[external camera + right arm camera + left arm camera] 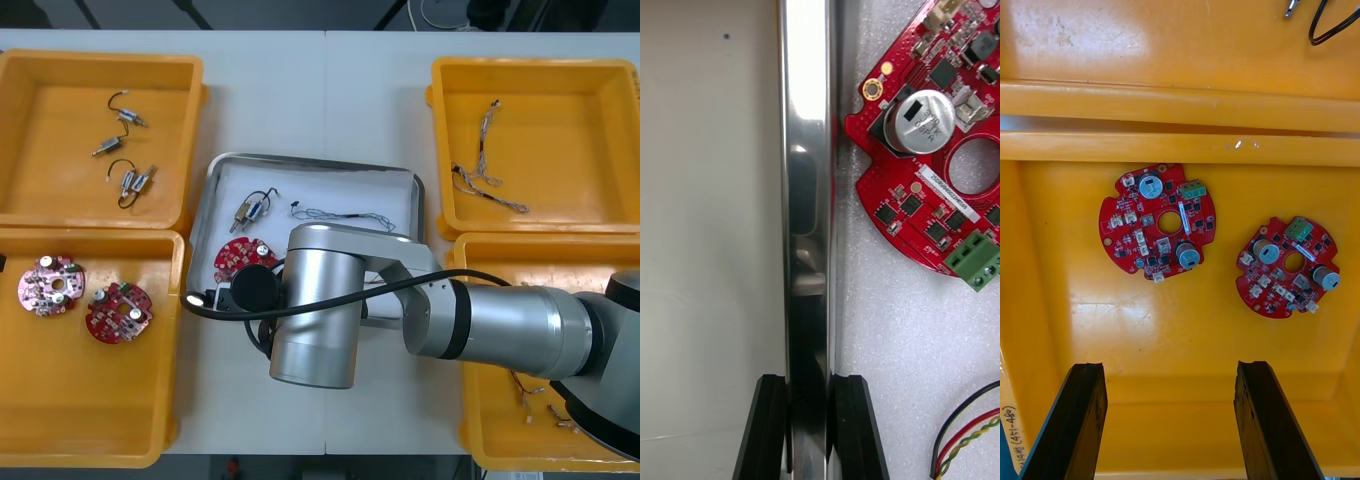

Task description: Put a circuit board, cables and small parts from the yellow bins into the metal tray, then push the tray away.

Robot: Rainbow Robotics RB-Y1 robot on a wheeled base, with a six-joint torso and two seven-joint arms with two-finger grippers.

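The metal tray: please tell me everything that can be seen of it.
The metal tray is rectangular, with a shiny rim and a white inside. It lies flat on the table between the yellow bins. Inside lie a red circuit board, a small metal part and a black and white cable. The right claw is shut on its rim beside the board.

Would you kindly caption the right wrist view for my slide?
Right gripper clamps the tray rim, a red board and a cable lying inside.

Tray rim: polished, mirror-bright metal | its floor: white, matt, finely grained | yellow bin: smooth, glossy plastic | my right claw, fingers: matt black | tabletop: pale, smooth, matt | circuit board: glossy red
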